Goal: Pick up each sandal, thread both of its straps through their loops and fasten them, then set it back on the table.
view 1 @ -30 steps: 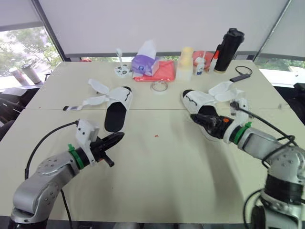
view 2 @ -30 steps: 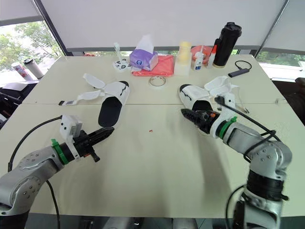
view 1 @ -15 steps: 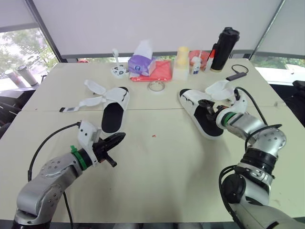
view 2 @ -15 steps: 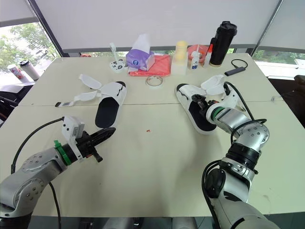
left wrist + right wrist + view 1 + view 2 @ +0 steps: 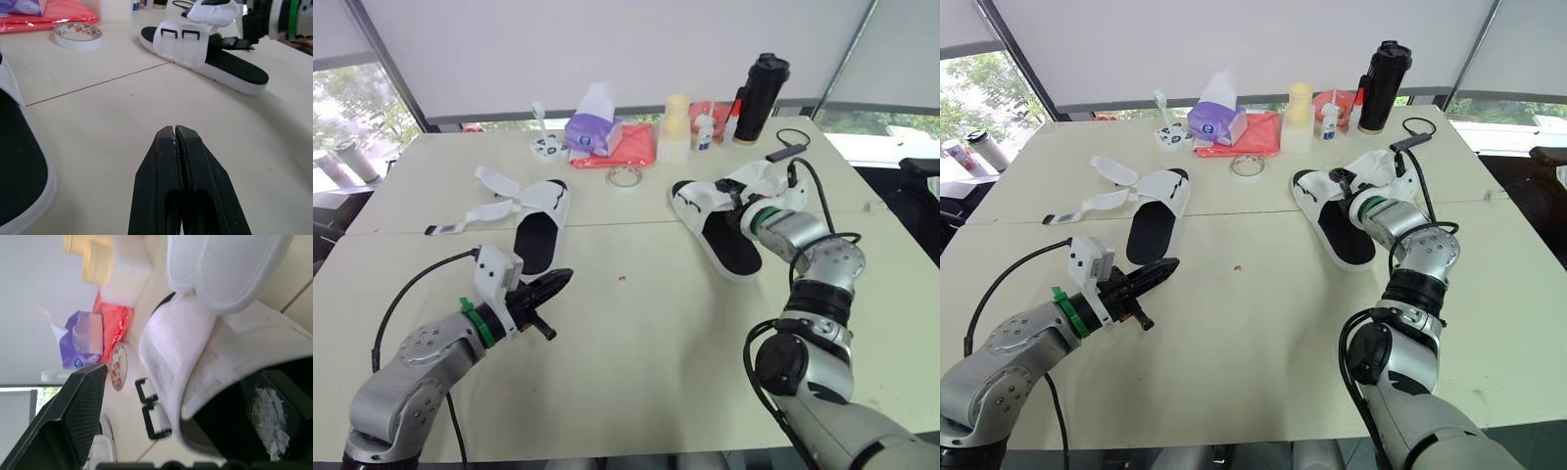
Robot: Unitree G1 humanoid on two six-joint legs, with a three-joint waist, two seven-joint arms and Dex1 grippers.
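Since a second earlier the right arm had folded back at the elbow and carried its gripper from over the heel of its sandal to the strap end, while the left arm had barely stirred. On the left, the left gripper (image 5: pixel 175 131) hovered well above the pale laminate table (image 5: pixel 656 343), its two black fingers pressed together and holding nothing. Just beyond it lay the left white slide sandal with a black footbed (image 5: pixel 538 235), its straps (image 5: pixel 497 183) splayed open toward the table's left edge. Right of centre the matching right white sandal (image 5: pixel 729 245) lay flat on the table, its two black plastic loops (image 5: pixel 152 407) empty. The right gripper (image 5: pixel 738 199) stood spread wide astride that sandal's white mesh flap (image 5: pixel 195 347), not yet clamping it. Closing on the soft flap alone would probably let it fold or slip, dragging the sandal rather than lifting it, and the left gripper was too far off to steady it.
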